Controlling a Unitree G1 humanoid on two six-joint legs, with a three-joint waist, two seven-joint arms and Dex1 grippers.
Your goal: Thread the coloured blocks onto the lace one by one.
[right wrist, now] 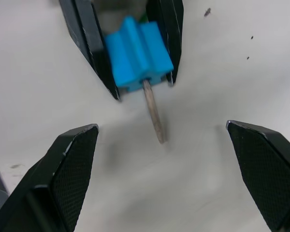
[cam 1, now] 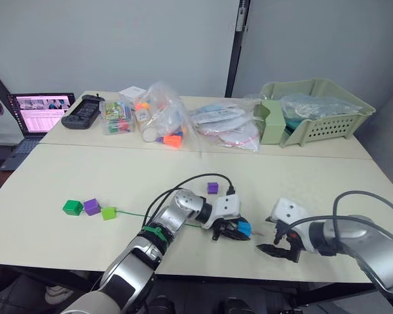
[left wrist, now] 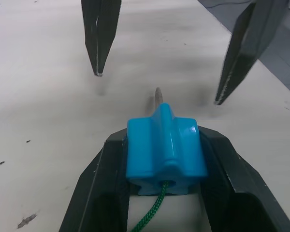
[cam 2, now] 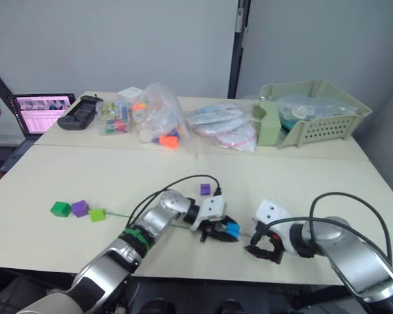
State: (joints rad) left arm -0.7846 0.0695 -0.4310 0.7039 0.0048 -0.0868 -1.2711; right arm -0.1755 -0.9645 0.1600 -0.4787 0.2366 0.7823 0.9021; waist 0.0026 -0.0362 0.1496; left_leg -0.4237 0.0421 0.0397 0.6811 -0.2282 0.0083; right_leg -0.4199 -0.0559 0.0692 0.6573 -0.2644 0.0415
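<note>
Since my left gripper (left wrist: pixel 164 159) has the blue block (left wrist: pixel 165 147) pinched with the lace (left wrist: pixel 152 217) tip (right wrist: pixel 153 112) poking through, I'd ease the wide-open right gripper (right wrist: pixel 162 140) forward, centre on that tip, then close gently and pull straight.

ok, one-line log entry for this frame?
step: threading blue block | left gripper: shut on blue block | lace tip: out through block | right gripper: open, facing tip | strung: three blocks

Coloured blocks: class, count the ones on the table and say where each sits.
5. Dark green block, purple block and lime block sit in a row; second purple block lies alone; blue block sits in the left claw.
</note>
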